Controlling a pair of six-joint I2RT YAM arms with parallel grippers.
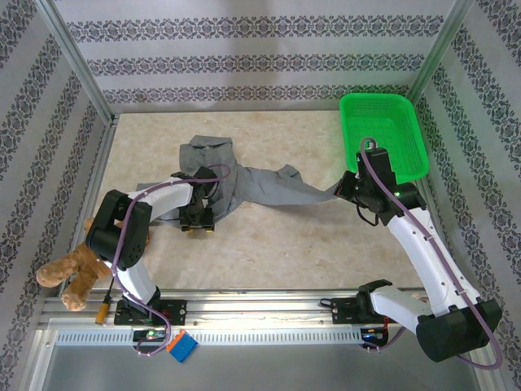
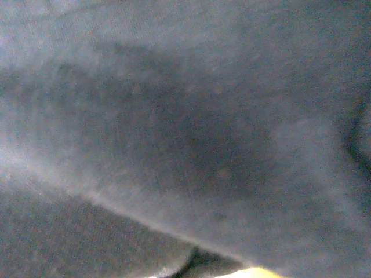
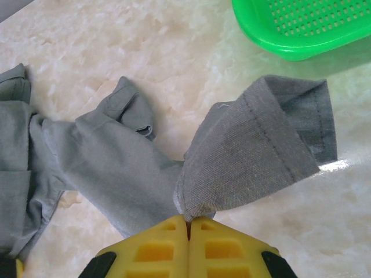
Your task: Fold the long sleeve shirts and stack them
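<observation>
Shirt [image 1: 244, 183]: one grey garment lies on the counter [image 1: 285, 244], left of centre and towards the middle. Its long axis runs roughly left to right, sloping slightly nearer at the right end. The bulk is bunched and creased at the left, far end. From there one sleeve [image 1: 313, 194] is drawn out as a narrowing band that points right, towards the right tool [image 1: 343, 189] and the basket [image 1: 387, 134]. A shorter flap [image 1: 286, 173] sticks up from the middle of the band.

Appearance: plain mid-grey, fine woven texture, soft, heavily rumpled, not folded flat. In the right wrist view the sleeve end [image 3: 278, 145] is lifted off the counter and fans out, with a stitched seam and a turned-back hem. The rest of the shirt [image 3: 110, 168] trails away to the left across the pale marbled surface [image 3: 145, 46].

Right tool [image 3: 188, 221]: the yellow fingers are pressed together, pinching the sleeve end at its narrow gathered point. It sits just beside the near corner of the green basket [image 3: 301, 29], not touching it.

Left tool [image 1: 198, 224]: it is lowered onto the near edge of the bunched left portion. The left wrist view is blurred grey cloth [image 2: 185, 139] at very close range. This tool is half open.

Other: a brown plush toy [image 1: 73, 273] sits at the near left, well apart from the shirt.
</observation>
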